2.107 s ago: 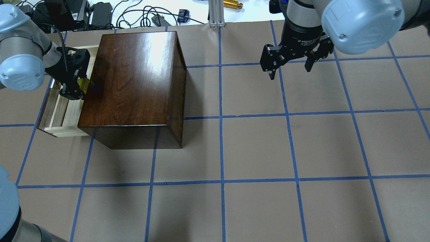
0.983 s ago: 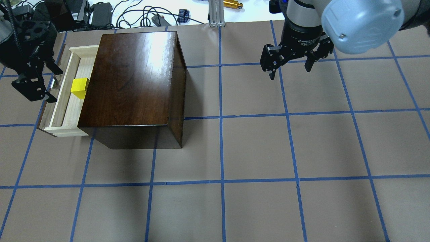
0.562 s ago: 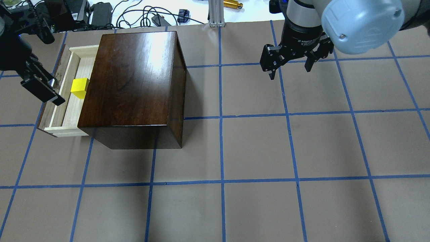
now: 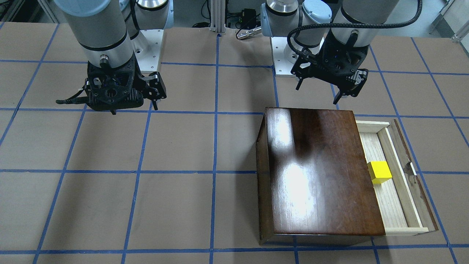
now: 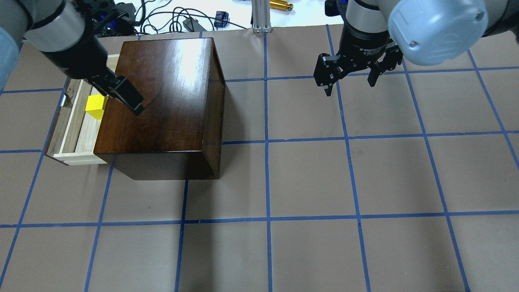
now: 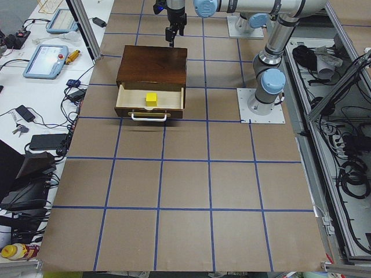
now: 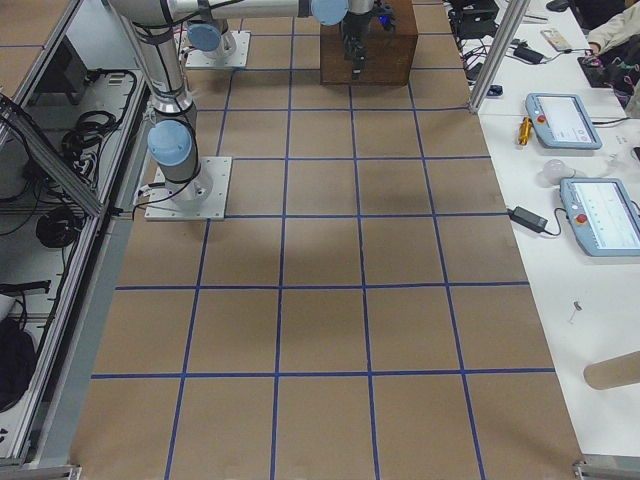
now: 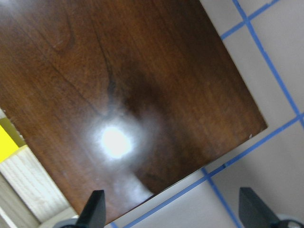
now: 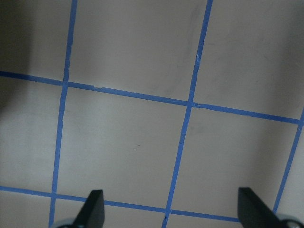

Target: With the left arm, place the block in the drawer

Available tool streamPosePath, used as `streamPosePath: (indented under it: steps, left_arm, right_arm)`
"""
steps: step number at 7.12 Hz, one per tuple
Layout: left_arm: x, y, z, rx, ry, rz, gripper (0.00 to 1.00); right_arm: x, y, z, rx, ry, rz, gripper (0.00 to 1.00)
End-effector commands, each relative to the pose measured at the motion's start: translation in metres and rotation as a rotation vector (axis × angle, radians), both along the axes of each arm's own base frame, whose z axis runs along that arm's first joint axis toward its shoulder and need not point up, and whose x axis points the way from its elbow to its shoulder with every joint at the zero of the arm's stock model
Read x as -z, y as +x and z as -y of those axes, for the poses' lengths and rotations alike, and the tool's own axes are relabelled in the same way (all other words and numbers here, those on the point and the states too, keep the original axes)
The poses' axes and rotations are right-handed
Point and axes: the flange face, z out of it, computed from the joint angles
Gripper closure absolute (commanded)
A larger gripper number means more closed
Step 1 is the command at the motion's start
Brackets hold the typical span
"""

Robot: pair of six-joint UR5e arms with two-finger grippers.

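The yellow block [image 4: 379, 172] lies loose in the open drawer [image 4: 394, 207], against the cabinet's front edge; it also shows in the overhead view [image 5: 96, 106], the exterior left view [image 6: 151, 98] and the left wrist view [image 8: 7, 142]. The drawer [image 5: 77, 136] of pale wood is pulled out of the dark-brown cabinet [image 5: 162, 93]. My left gripper [image 5: 129, 101] is open and empty, raised above the cabinet top, apart from the block; its fingertips [image 8: 97, 211] frame the glossy top. My right gripper [image 5: 350, 87] is open and empty over bare table at the far right.
Cables and adapters [image 5: 162, 16] and an aluminium post [image 5: 261, 16] lie along the table's back edge. Blue tape lines grid the brown table [image 5: 308, 178]. Tablets [image 6: 43, 61] sit on a side table.
My left gripper, first down in the drawer at the block, let it go, rose and drew left, then swung right over the cabinet top. The block stays in the drawer. The right arm is still.
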Motion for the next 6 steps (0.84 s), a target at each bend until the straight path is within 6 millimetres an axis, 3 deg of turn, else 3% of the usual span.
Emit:
streamPosePath:
  steps: [1,2,6]
  left_arm:
    - [-0.0081,-0.0121,-0.0054,-0.353,-0.017,-0.006,0.00]
    - [-0.0153,-0.0097,-0.0084,-0.399,-0.046,0.010,0.00]
    - [-0.0133,-0.0043,-0.0050,-0.418,-0.071,0.061,0.00]
  right_arm:
    - [0.0000,0.0000,0.0000,0.001,0.000,0.000,0.00]
    - [0.0000,0.0000,0.0000,-0.001,0.000,0.000,0.00]
    - [0.0000,0.0000,0.0000,0.001,0.000,0.000,0.00]
